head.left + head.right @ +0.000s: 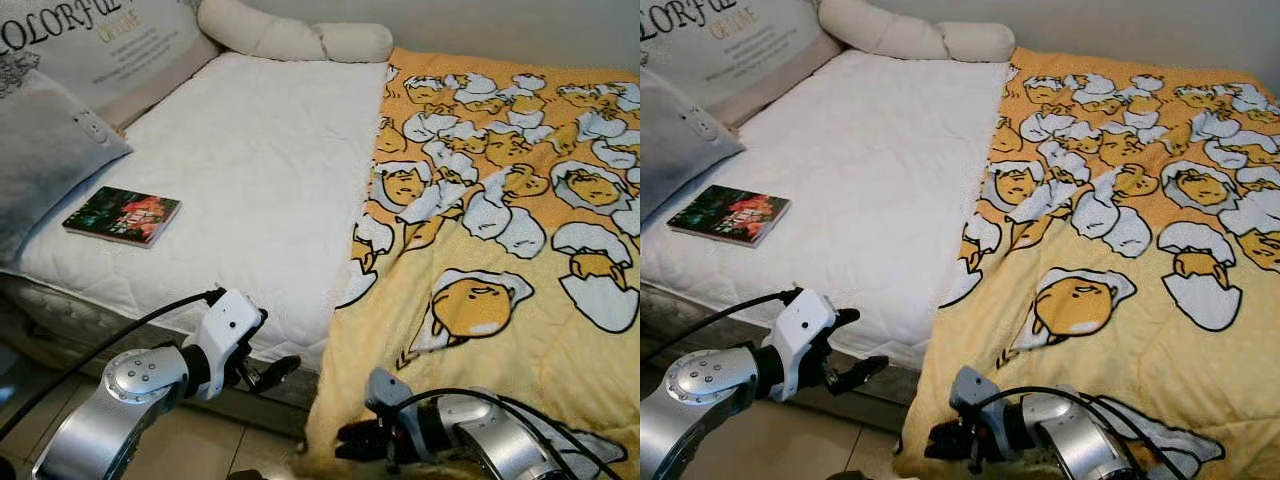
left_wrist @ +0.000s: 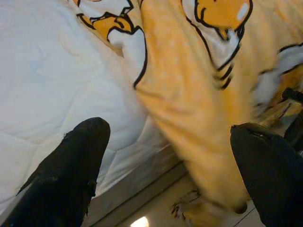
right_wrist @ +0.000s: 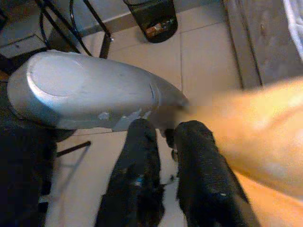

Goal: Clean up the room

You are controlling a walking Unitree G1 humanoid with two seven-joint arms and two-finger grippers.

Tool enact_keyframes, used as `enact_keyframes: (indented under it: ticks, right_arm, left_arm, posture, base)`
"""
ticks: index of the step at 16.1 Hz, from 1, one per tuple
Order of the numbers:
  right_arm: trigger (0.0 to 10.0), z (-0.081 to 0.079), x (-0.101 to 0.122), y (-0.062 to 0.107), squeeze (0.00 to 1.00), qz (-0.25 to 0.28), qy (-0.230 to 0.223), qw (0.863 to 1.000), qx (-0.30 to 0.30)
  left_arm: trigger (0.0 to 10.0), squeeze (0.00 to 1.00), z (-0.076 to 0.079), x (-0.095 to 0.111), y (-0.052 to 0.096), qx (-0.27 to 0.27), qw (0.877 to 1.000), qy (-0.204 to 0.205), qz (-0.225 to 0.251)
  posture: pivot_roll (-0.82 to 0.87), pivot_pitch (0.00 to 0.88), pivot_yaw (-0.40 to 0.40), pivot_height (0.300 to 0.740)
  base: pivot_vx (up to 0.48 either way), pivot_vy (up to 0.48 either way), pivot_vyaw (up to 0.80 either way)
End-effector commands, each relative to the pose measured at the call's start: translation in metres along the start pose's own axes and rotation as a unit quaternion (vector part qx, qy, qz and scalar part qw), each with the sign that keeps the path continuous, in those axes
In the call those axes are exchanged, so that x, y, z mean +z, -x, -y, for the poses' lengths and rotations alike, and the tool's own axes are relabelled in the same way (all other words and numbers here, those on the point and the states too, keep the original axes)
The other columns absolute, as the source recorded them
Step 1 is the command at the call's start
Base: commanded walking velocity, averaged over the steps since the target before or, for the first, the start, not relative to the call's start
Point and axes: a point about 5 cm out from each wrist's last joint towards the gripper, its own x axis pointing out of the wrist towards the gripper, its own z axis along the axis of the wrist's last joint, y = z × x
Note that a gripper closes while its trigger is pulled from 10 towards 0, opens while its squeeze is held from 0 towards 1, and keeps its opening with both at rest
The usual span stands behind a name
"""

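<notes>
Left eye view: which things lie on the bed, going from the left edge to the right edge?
Grey pillow → dark book with a red and green cover → bare white quilted mattress → yellow blanket printed with cartoon eggs.

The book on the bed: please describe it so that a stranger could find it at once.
On the bare white mattress, go to the robot's left side, next to the grey pillow. The book lies flat there, thin, with a dark cover showing red and green, the only small loose item on the white surface.
</notes>
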Motion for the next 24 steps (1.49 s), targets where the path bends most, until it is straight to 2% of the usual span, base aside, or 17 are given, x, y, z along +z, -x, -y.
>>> enact_keyframes:
  ticks: [1, 4, 5, 6, 7, 8, 9, 10, 11, 12, 13, 14, 16, 17, 18, 20, 24]
  right_arm:
    - [10.0, 0.009, 0.007, 0.003, 1.0, 0.012, 0.005, 0.999, -0.033]
    - [10.0, 0.016, 0.013, 0.01, 1.0, 0.055, -0.001, 0.996, -0.069]
    - [10.0, 0.021, 0.017, 0.015, 1.0, 0.074, -0.008, 0.992, -0.101]
    - [10.0, 0.027, 0.023, 0.021, 1.0, 0.109, -0.005, 0.982, -0.155]
    - [10.0, 0.041, 0.031, 0.034, 1.0, 0.152, -0.021, 0.952, -0.264]
    - [10.0, 0.05, 0.037, 0.043, 0.43, 0.183, -0.028, 0.92, -0.345]
    - [10.0, 0.057, 0.041, 0.049, 0.0, 0.216, -0.062, 0.893, -0.391]
    - [10.0, 0.057, 0.041, 0.049, 0.0, 0.216, -0.062, 0.893, -0.391]
    - [10.0, 0.066, 0.05, 0.06, 0.0, 0.281, -0.125, 0.825, -0.474]
    - [10.0, 0.067, 0.053, 0.061, 0.0, 0.289, -0.129, 0.805, -0.502]
    - [10.0, 0.067, 0.055, 0.061, 0.0, 0.29, -0.127, 0.799, -0.512]
    - [10.0, 0.065, 0.058, 0.06, 0.0, 0.298, -0.132, 0.778, -0.538]
    - [10.0, 0.066, 0.056, 0.064, 0.0, 0.304, -0.154, 0.753, -0.563]
    - [10.0, 0.068, 0.049, 0.069, 0.0, 0.288, -0.16, 0.735, -0.593]
    - [10.0, 0.069, 0.044, 0.072, 0.0, 0.278, -0.165, 0.723, -0.61]
    - [10.0, 0.068, 0.04, 0.074, 0.0, 0.278, -0.179, 0.712, -0.62]
    - [10.0, 0.062, 0.042, 0.062, 0.0, 0.265, -0.161, 0.725, -0.615]
  left_arm:
    - [10.0, 0.63, -0.005, -0.002, -0.002, 0.009, 1.0, -0.008, -0.002]
    - [10.0, 0.64, -0.011, -0.006, -0.004, 0.03, 1.0, 0.006, 0.006]
    - [10.0, 0.64, -0.013, -0.006, -0.006, 0.043, 0.999, 0.02, 0.015]
    - [10.0, 0.64, -0.017, -0.007, -0.008, 0.07, 0.996, 0.04, 0.028]
    - [10.0, 0.64, -0.027, -0.008, -0.013, 0.149, 0.984, 0.083, 0.056]
    - [10.0, 0.64, -0.035, -0.009, -0.015, 0.202, 0.971, 0.106, 0.071]
    - [10.0, 0.64, -0.04, -0.009, -0.017, 0.234, 0.963, 0.112, 0.079]
    - [10.0, 0.64, -0.04, -0.009, -0.017, 0.234, 0.963, 0.112, 0.079]
    - [10.0, 0.65, -0.05, -0.001, -0.019, 0.269, 0.952, 0.106, 0.096]
    - [10.0, 0.65, -0.053, 0.003, -0.02, 0.277, 0.95, 0.104, 0.104]
    - [10.0, 0.65, -0.055, 0.004, -0.021, 0.282, 0.948, 0.104, 0.108]
    - [10.0, 0.64, -0.062, 0.007, -0.024, 0.296, 0.942, 0.108, 0.114]
    - [10.0, 0.64, -0.068, 0.01, -0.027, 0.307, 0.938, 0.11, 0.118]
    - [10.0, 0.65, -0.071, 0.011, -0.028, 0.315, 0.935, 0.109, 0.12]
    - [10.0, 0.65, -0.071, 0.01, -0.03, 0.319, 0.934, 0.109, 0.12]
    - [10.0, 0.64, -0.072, 0.009, -0.028, 0.325, 0.933, 0.101, 0.116]
    - [10.0, 0.65, -0.072, 0.0, -0.023, 0.338, 0.93, 0.098, 0.104]
  posture:
    - [0.07, 0.0, 0.041, 0.74]
    - [0.05, 0.0, 0.031, 0.74]
    - [0.05, 0.0, 0.024, 0.74]
    - [0.05, 0.0, 0.019, 0.74]
    - [0.05, 0.0, 0.013, 0.74]
    - [0.05, 0.0, 0.009, 0.74]
    - [0.05, 0.0, 0.011, 0.74]
    - [0.05, 0.0, 0.011, 0.74]
    - [0.04, 0.0, 0.017, 0.74]
    - [0.04, 0.0, 0.021, 0.74]
    - [0.04, 0.0, 0.021, 0.74]
    - [0.02, 0.0, 0.034, 0.74]
    - [0.0, 0.0, 0.043, 0.74]
    - [0.0, 0.0, 0.045, 0.74]
    - [0.0, 0.0, 0.046, 0.74]
    - [0.0, 0.0, 0.039, 0.74]
    - [0.02, 0.0, 0.028, 0.74]
  base:
    - [0.0, 0.0, 0.0]
    - [0.0, 0.0, 0.0]
    - [0.0, 0.0, 0.0]
    - [0.0, 0.0, 0.0]
    - [0.0, 0.0, 0.0]
    - [0.0, 0.0, 0.0]
    - [0.0, 0.0, 0.0]
    - [0.0, 0.0, 0.0]
    - [0.0, 0.0, 0.0]
    - [0.0, -0.48, 0.0]
    - [0.0, -0.48, 0.0]
    - [0.0, -0.48, 0.0]
    - [0.0, -0.48, 0.0]
    - [0.0, -0.48, 0.0]
    - [0.0, -0.48, 0.0]
    - [0.0, -0.48, 0.0]
    - [0.0, -0.48, 0.0]
